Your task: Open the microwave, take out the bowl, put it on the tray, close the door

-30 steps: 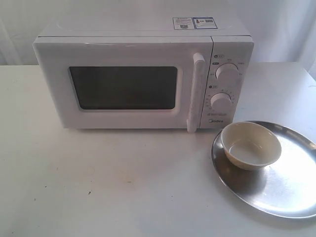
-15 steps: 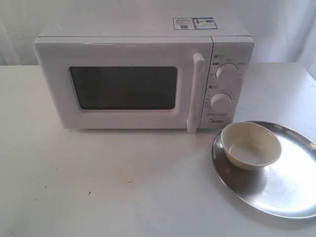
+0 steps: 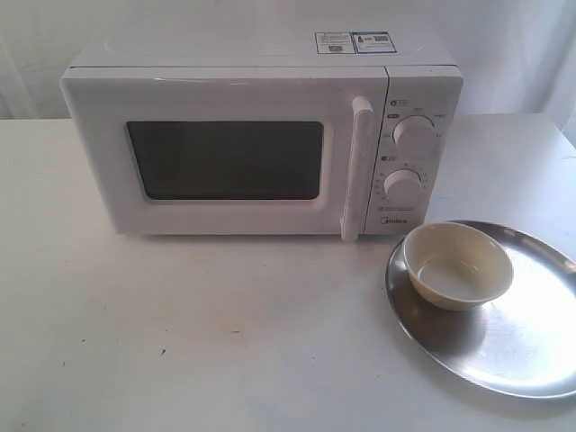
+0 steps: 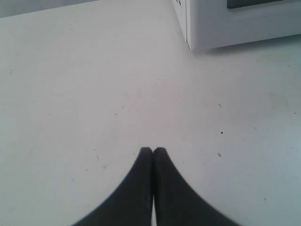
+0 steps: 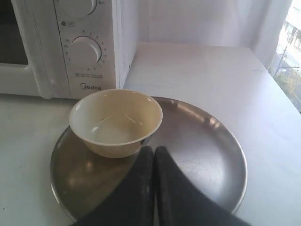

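Nothing moves. Bowl (image 3: 457,265) on tray (image 3: 531,333) seems light, slippery, fragile; grip rim. Left end effector (image 4: 153,150), right end effector (image 5: 154,149) closed, empty.

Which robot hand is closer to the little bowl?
Right. The right gripper is held back in front of the tray, short of the bowl; the left gripper is well in front of the microwave.

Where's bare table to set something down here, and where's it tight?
Free: the wide table strip in front of the microwave, left of the tray; also the tray's right half, beyond the bowl. Tight: the narrow gap between the microwave's dial corner and the tray's rim.
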Robot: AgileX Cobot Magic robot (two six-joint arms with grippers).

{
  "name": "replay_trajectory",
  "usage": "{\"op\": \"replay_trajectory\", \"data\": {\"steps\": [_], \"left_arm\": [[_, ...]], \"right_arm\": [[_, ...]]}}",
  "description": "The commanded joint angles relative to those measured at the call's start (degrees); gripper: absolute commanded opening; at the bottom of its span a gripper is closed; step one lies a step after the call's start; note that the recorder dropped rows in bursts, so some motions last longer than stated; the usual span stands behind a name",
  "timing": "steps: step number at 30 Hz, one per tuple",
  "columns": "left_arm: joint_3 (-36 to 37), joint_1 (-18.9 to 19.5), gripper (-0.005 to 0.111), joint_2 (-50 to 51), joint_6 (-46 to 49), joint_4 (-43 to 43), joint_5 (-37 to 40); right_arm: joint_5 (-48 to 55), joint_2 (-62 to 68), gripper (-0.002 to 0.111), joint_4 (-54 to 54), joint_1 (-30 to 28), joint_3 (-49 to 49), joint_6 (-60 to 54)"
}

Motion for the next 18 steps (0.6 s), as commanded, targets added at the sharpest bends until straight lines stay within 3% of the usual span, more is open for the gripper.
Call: {"op": "replay_trajectory", "data": {"steps": [1, 18], "left_arm": [[-0.1, -0.2, 0.000, -0.1, -0.2, -0.4, 0.1], [-0.1, -0.2, 0.000, -0.1, -0.2, -0.4, 0.1]], "right_arm": [[0.0, -0.4, 0.000, 0.2, -0.3, 0.3, -1.3], [-0.6, -0.4, 0.000, 4.5, -0.3, 0.3, -2.9]]}}
